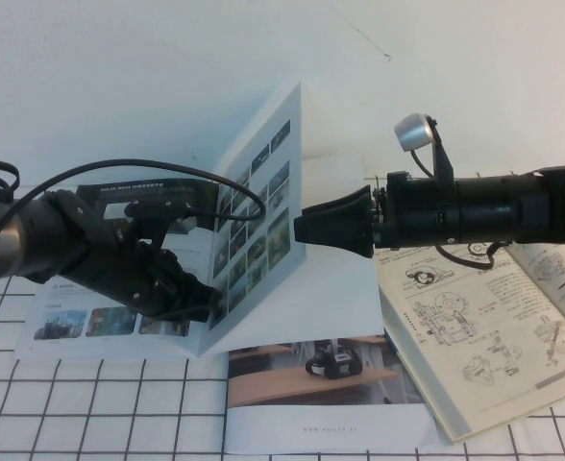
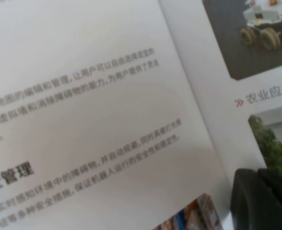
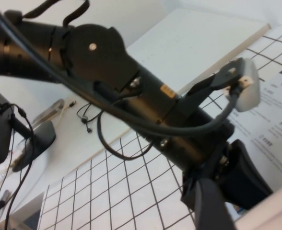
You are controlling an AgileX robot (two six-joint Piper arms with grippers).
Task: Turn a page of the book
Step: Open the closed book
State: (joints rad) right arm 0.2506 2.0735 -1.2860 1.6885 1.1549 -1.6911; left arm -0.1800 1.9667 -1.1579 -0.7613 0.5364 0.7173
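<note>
Left end effector [image 1: 198,296] is sitting low over the left half of the book [image 1: 110,298], its fingers at the bottom edge of the raised leaf near the spine. Whether they are pinching that edge or only propping it, cannot tell; its wrist view is showing just printed text, photos, the gutter and dark fingertips [image 2: 261,201].

The page [image 1: 258,206] is standing roughly upright above the spine, photo-grid face turned toward the left arm, pale face toward the right. Likely mid-turn, held up so it can tip over leftward.

Right end effector [image 1: 307,229] is reaching in level from the right, its dark tip just beside the page's pale face at mid-height, apparently placed to push or steady the leaf. Grip state: cannot tell.

Further right on the bench [image 1: 90,423], a yellowish manual [image 1: 484,327] with line drawings is lying open, untouched.
</note>
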